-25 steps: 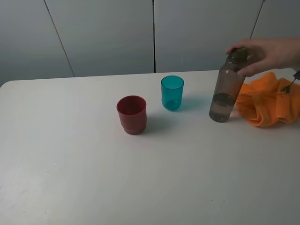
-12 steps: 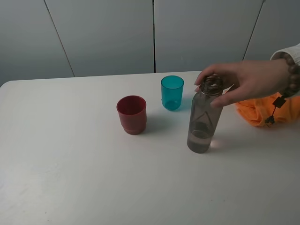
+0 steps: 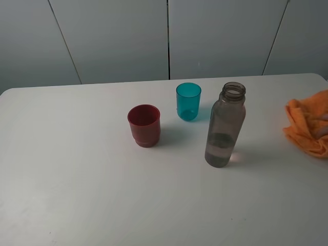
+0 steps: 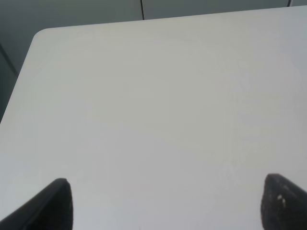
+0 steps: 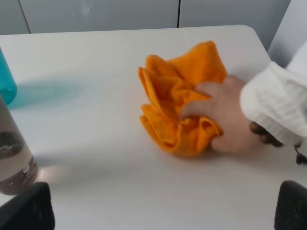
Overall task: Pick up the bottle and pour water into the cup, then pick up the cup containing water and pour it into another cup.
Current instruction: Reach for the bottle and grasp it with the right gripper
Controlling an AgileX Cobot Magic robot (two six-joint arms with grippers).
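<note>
Nearest the robot, the left gripper (image 4: 170,203) hangs over bare white surface (image 3: 102,205), jaws spread wide and holding nothing. The right gripper (image 5: 160,208) is also fully open and empty, facing the bottle's base and the cloth.

The smoky grey-brown bottle (image 3: 225,128) stands upright right of centre with its threaded neck open and a little water in the bottom. A second ago it stood farther back and to the right, just beside the orange cloth (image 3: 310,125), with a person's hand on its top. Half a second ago the hand was setting it where it now stands, and the hand is now off it.

The cloth has slid to the right edge. In the right wrist view, the person's hand (image 5: 225,120) is clutching it.

The red cup (image 3: 144,124) to the bottle's left and the teal cup (image 3: 188,101) behind them have not moved.
</note>
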